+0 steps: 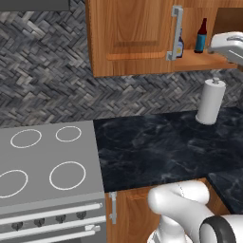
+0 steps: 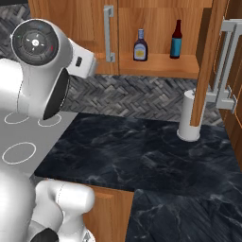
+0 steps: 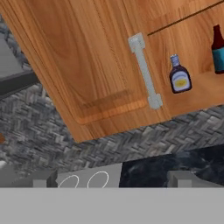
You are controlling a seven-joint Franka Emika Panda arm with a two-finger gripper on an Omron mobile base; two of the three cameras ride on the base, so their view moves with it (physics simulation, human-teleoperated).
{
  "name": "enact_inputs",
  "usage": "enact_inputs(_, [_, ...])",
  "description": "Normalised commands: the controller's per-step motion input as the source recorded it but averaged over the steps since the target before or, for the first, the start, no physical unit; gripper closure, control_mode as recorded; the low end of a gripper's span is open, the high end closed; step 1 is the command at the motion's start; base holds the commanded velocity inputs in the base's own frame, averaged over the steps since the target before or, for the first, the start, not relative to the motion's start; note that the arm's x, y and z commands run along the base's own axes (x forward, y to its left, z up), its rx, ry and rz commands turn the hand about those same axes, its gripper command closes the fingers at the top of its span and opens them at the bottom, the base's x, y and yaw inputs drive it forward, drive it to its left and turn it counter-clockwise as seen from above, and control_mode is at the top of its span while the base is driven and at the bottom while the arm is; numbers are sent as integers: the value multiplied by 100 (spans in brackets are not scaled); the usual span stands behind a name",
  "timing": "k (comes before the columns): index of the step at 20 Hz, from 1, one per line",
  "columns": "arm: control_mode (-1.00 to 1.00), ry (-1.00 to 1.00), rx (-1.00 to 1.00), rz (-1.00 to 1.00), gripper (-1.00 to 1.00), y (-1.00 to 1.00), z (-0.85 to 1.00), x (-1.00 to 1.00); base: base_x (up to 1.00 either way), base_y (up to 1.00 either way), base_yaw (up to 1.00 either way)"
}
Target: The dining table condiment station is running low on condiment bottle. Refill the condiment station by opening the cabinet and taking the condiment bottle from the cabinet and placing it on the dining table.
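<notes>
Two bottles [image 2: 140, 45] on cabinet [image 2: 156, 66] shelf | labels unreadable | hand [image 3: 111, 179] spread, empty

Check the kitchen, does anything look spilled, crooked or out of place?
Nothing stands out. The cabinet's right door is swung open, both bottles stand upright on the shelf, and the paper towel roll stands straight on the counter.

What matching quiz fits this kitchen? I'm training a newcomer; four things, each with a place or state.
Things:
1. squat bottle
2. tall bottle
3. paper towel roll
4. right cabinet door

Places or states:
A. on the black counter
B. swung open
C. on the shelf, beside the closed door's handle
D. on the shelf, nearer the open door

Pairs: 1-C, 2-D, 3-A, 4-B
</notes>
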Motion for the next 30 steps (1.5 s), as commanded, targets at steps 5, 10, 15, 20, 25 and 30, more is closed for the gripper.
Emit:
enact_inputs(5, [-100,0,0,-1,-100,5,0,59,0,0,0])
enact_inputs(10, [-100,0,0,-3,-100,0,0,66,0,0,0])
enact_inputs(15, [-100,0,0,-1,-100,-2,0,68,0,0,0])
enact_inputs(20, [-100,0,0,0,-100,-16,0,65,0,0,0])
enact_inputs(25, [-100,0,0,0,-100,-24,-1,59,0,0,0])
enact_inputs(30, [-100,0,0,0,-100,-4,-9,56,0,0,0])
